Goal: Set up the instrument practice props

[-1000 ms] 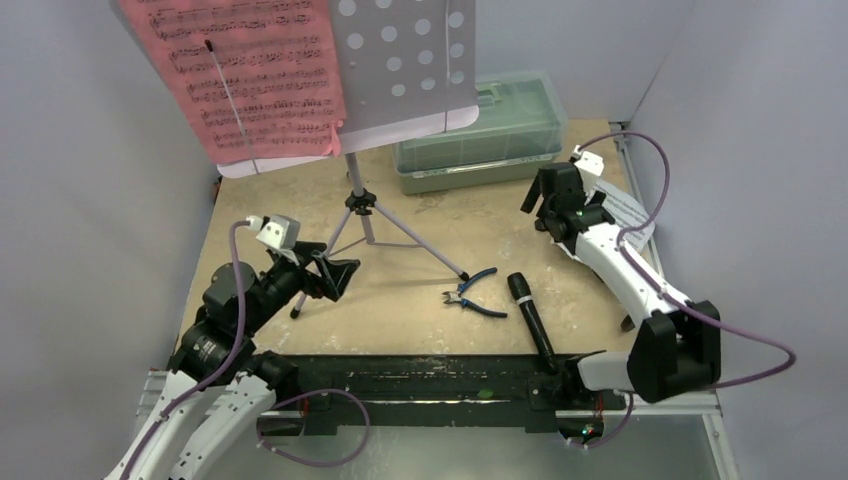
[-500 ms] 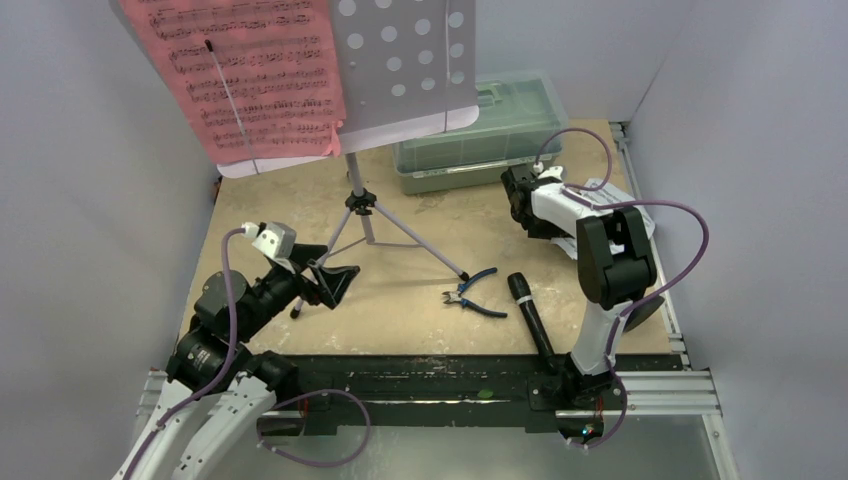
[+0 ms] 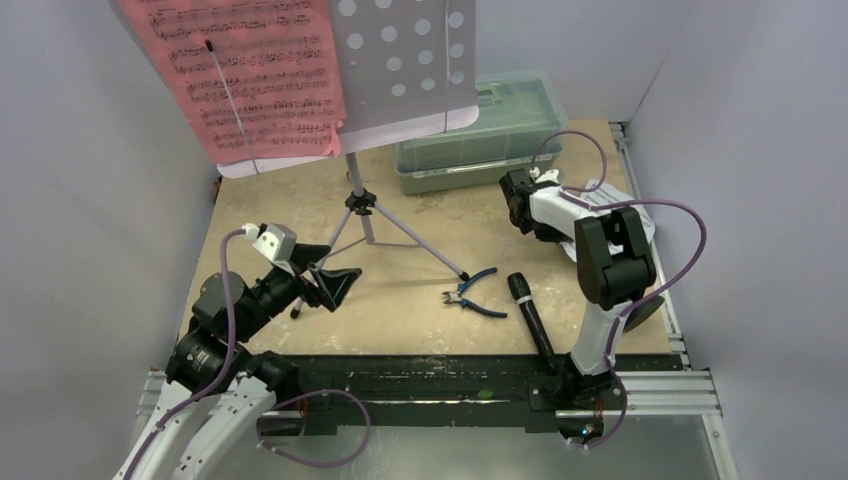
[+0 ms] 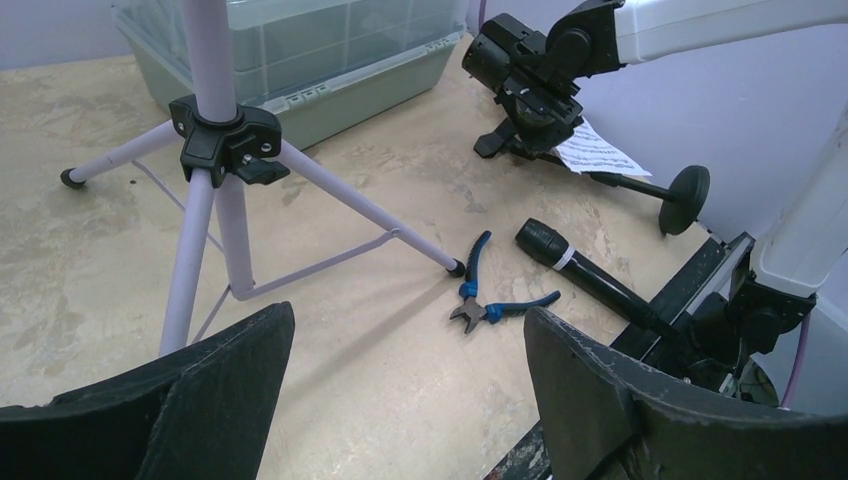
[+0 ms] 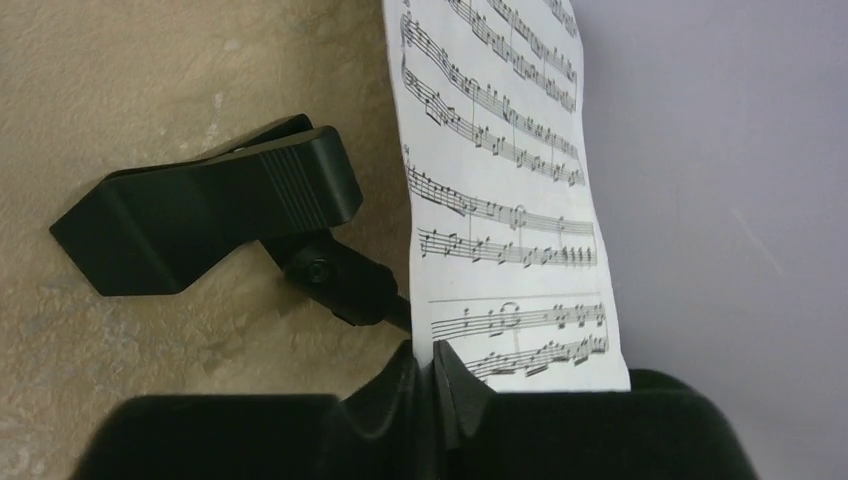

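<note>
The right gripper (image 5: 432, 352) has its two black fingers pressed together on the bottom edge of the white paper sheet of music (image 5: 500, 190), so it has hold of the paper. Only a thin strip of paper is pinched, and paper is floppy. I think the best way is to lift slowly and straight up, so the sheet does not slip out or tear. Just left of the sheet lies the black metal stand with a round base (image 4: 688, 188), tipped on its side, and its clip is close to the fingers. The sheet seems to lie across the stand's thin rod, so the lift should not drag the stand along. The sheet is at the far right of the table, by the wall. It probably belongs on the bare right half of the pale lilac music stand with holes and three legs (image 3: 405, 60), beside the pink paper sheet of music (image 3: 250, 70). The way there goes over the see-through green toolbox (image 3: 485, 130), so carry the paper high. The left gripper (image 4: 405, 325) is wide open with nothing in it, high at the near left by the legs.
</note>
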`<state>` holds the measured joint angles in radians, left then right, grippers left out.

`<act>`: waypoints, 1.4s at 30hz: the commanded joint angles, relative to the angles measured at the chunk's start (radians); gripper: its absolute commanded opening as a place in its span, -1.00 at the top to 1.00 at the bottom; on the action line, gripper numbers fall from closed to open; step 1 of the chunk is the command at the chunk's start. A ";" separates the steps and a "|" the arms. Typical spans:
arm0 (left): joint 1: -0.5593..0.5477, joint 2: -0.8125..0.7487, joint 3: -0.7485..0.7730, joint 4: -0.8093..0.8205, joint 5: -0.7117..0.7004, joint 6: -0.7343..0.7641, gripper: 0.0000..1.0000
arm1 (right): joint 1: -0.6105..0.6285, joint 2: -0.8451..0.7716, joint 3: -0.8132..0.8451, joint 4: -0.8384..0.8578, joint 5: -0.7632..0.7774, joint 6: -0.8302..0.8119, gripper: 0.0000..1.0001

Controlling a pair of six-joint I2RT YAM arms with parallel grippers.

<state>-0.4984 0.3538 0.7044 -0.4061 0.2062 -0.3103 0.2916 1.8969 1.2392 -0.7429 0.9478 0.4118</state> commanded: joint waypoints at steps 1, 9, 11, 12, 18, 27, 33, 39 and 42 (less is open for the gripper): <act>-0.002 0.012 -0.008 0.043 0.017 0.019 -0.69 | 0.037 -0.045 -0.006 0.033 0.019 -0.019 0.97; -0.001 0.046 -0.004 0.033 -0.011 0.015 -0.69 | 0.256 -0.225 -0.007 0.093 0.015 -0.090 1.00; -0.001 0.057 -0.002 0.030 -0.021 0.013 -0.69 | 0.283 -0.315 -0.035 0.166 -0.151 -0.150 1.00; 0.000 0.062 -0.002 0.028 -0.026 0.012 -0.69 | 0.289 -0.362 -0.055 0.202 -0.239 -0.167 1.00; 0.000 0.081 0.001 0.012 -0.078 -0.005 -0.69 | 0.304 -0.615 -0.242 0.354 -0.743 -0.232 1.00; -0.001 0.136 0.004 -0.050 -0.118 -0.296 -0.62 | 0.346 -0.877 -0.463 0.635 -1.327 -0.117 1.00; -0.001 0.121 -0.111 -0.013 -0.064 -0.629 -0.58 | 0.498 -0.883 -0.559 0.843 -1.347 0.003 1.00; -0.001 0.089 -0.240 0.116 -0.028 -0.869 -0.59 | 0.614 -0.822 -0.623 1.006 -1.309 0.060 1.00; -0.001 0.143 -0.233 0.119 -0.020 -0.863 -0.60 | 0.683 -0.768 -0.601 1.014 -1.276 0.017 1.00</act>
<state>-0.4980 0.4526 0.4675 -0.3885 0.1474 -1.0607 0.9062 1.0840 0.6220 0.1394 -0.3470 0.4339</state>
